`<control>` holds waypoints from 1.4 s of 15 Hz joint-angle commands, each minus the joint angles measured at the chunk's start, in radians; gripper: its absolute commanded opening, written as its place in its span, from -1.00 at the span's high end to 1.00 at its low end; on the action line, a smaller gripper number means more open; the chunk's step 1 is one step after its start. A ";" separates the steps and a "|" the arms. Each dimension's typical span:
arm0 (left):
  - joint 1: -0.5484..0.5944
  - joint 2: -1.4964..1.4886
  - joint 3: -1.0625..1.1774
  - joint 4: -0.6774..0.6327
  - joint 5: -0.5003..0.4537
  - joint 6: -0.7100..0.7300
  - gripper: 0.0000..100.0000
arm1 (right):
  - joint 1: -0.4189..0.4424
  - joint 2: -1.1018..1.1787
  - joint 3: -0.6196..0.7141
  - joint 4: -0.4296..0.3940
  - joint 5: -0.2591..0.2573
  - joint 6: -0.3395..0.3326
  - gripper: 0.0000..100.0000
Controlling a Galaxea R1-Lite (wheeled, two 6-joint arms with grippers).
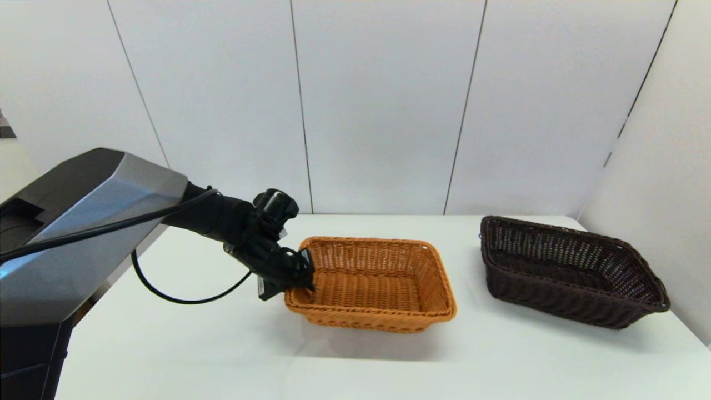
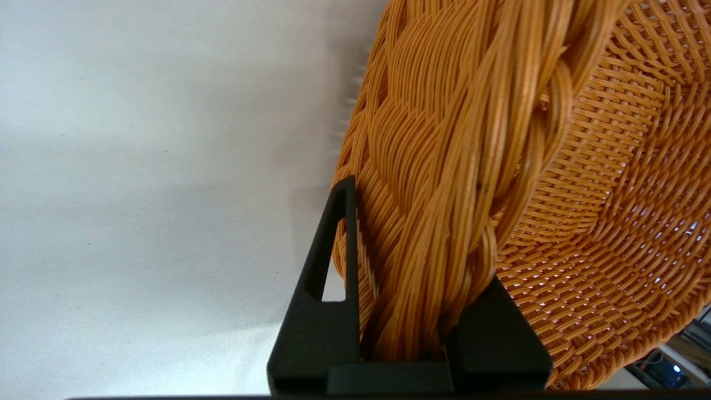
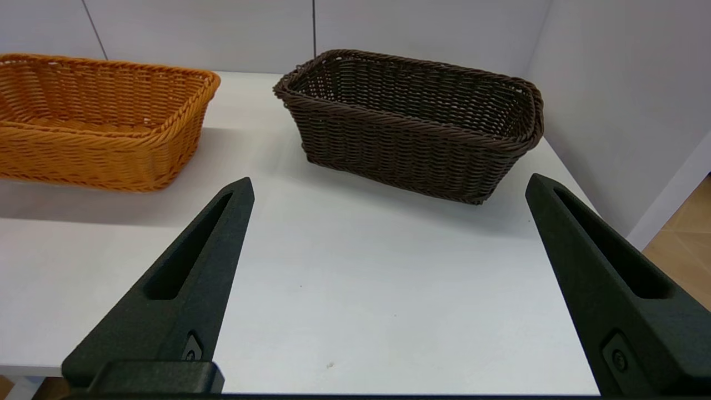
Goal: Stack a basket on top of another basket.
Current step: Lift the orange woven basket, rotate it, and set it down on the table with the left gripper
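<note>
The orange-tan basket (image 1: 367, 320) sits mid-table. My left gripper (image 1: 304, 278) is shut on the braided rim of its left short side; in the left wrist view the rim (image 2: 444, 166) fills the space between my fingers (image 2: 339, 266). I cannot tell whether that end is lifted off the table. The dark brown basket (image 1: 575, 308) stands apart at the right, angled, with nothing holding it. In the right wrist view my right gripper (image 3: 390, 182) is open and holds nothing, back from the dark brown basket (image 3: 411, 139), with the orange-tan basket (image 3: 100, 155) off to one side.
The white table (image 1: 222, 355) meets wall panels behind and a side wall right of the dark basket. The left arm's black cable (image 1: 166, 294) loops over the table's left part. Floor (image 3: 689, 222) shows past the table's right edge.
</note>
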 commanded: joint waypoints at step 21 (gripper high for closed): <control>-0.016 0.010 0.002 -0.019 0.032 -0.025 -1.00 | 0.000 0.000 0.000 0.000 0.000 -0.001 -1.00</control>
